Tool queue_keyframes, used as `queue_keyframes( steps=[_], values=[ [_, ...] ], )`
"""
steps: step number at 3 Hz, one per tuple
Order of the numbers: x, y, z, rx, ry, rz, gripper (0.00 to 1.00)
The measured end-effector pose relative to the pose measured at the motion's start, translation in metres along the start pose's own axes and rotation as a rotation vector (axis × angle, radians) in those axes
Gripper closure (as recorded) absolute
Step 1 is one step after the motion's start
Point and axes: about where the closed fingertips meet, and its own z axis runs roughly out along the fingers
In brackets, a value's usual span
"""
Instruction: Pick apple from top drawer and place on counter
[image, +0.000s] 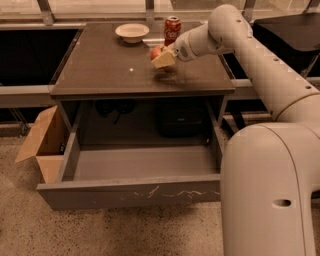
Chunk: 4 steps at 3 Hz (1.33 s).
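The claw (161, 56) sits in the upper middle of the frame, low over the rear right part of the worktop (105, 65), and it is opening around the apple (155, 51). The apple's red skin shows at the claw's left side, half covered by a tan finger (165, 59). Whether the apple touches the worktop cannot be told; a dim reflection lies on the glossy surface just beneath it.

The white arm (260, 65) runs from the claw up and to the right, then bends down into the robot's bulky body, which fills the lower right of the frame.

Just behind the claw, near the worktop's back edge, stands a red soda can (172, 30), upright. To its left, also near the back edge, is a shallow pale bowl (132, 32).

Below the worktop the top drawer (130, 192) is pulled fully out toward the bottom of the frame, its front panel marked with pale scratches. A dark bag (182, 117) sits in the shadowed space behind the drawer. At the left, just beside the drawer, stands a brown cardboard box (42, 142) with its flaps open, on a speckled floor (100, 230).
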Motion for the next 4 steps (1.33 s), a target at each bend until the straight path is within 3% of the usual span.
queue_keyframes(
  steps=[1,2,3,4],
  values=[
    [0.004,0.005,0.008,-0.022,0.008,0.006,0.17],
    [0.008,0.010,0.014,-0.041,0.013,0.009,0.00],
    [0.008,0.008,0.011,-0.036,0.008,0.012,0.00],
    [0.012,-0.004,-0.020,0.022,-0.060,0.045,0.00]
  ],
)
